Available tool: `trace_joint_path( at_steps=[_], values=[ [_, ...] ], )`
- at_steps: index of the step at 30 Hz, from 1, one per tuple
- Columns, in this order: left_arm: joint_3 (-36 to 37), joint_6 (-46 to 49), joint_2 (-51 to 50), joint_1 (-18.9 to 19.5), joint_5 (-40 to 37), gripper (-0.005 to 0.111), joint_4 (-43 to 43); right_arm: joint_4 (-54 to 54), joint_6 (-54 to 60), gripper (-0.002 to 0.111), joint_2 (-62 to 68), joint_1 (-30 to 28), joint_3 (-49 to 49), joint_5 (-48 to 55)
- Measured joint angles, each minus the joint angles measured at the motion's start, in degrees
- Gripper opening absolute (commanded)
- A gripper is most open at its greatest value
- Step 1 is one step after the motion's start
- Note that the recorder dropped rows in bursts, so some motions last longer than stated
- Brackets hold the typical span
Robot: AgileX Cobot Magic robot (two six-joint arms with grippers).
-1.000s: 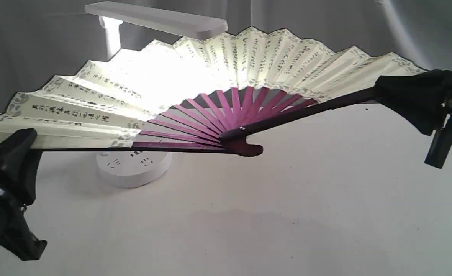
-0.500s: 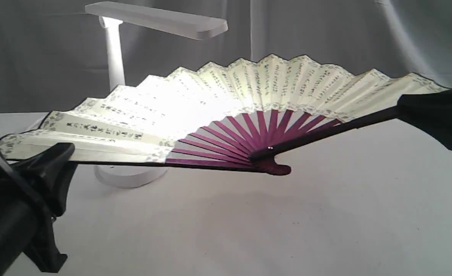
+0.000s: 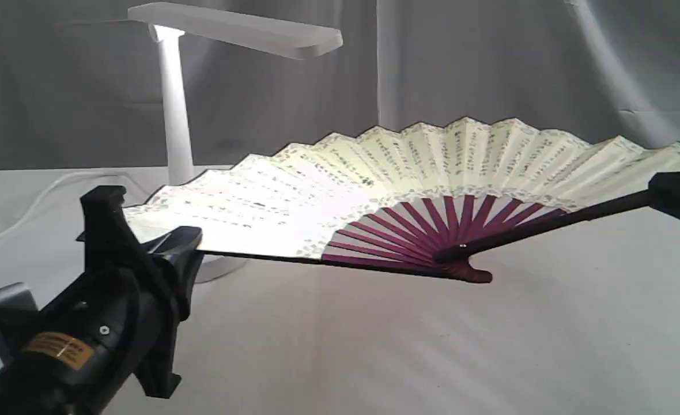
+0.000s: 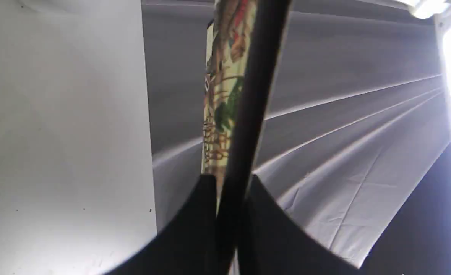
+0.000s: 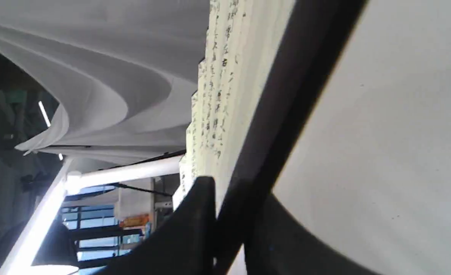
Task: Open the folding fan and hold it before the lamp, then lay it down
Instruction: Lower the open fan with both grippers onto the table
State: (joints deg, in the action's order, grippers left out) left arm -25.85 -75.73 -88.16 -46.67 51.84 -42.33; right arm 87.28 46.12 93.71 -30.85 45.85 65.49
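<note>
**Fan.** The fan (image 3: 409, 173) is fully spread and tilted close to flat, with its lettered face up. It sits in front of the lamp (image 3: 176, 115), lower than the lamp head, and most of it reaches out to the right of the lamp stem. Its left end covers part of the lamp base. The maroon ribs meet at the pivot, which is the point of the fan farthest forward from the lamp. The pivot end is clear of the table (image 3: 374, 357).

**Left gripper.** The left gripper (image 3: 173, 248) is just in front of the lamp base. Its jaws are closed on the outer end of the fan's dark left guard stick. The left wrist view shows the stick clamped between both fingers.

**Right gripper.** The right gripper (image 3: 677, 193) is well apart from the lamp, on the far right. Its jaws are clamped on the right guard stick near the paper's edge, as the right wrist view shows.

**Surroundings.** A grey cloth (image 3: 490, 69) hangs behind the lamp. A white cord (image 3: 29, 202) runs left from the lamp base.
</note>
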Motion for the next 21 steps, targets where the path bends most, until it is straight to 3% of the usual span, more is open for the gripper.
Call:
trace_joint_path(
  at_steps=[21],
  values=[
    [-6.1,-10.6,-18.1,0.1,1.0,0.001,3.7,-5.5,-4.0,0.0,7.7,-0.1,0.1,-12.2]
  ],
)
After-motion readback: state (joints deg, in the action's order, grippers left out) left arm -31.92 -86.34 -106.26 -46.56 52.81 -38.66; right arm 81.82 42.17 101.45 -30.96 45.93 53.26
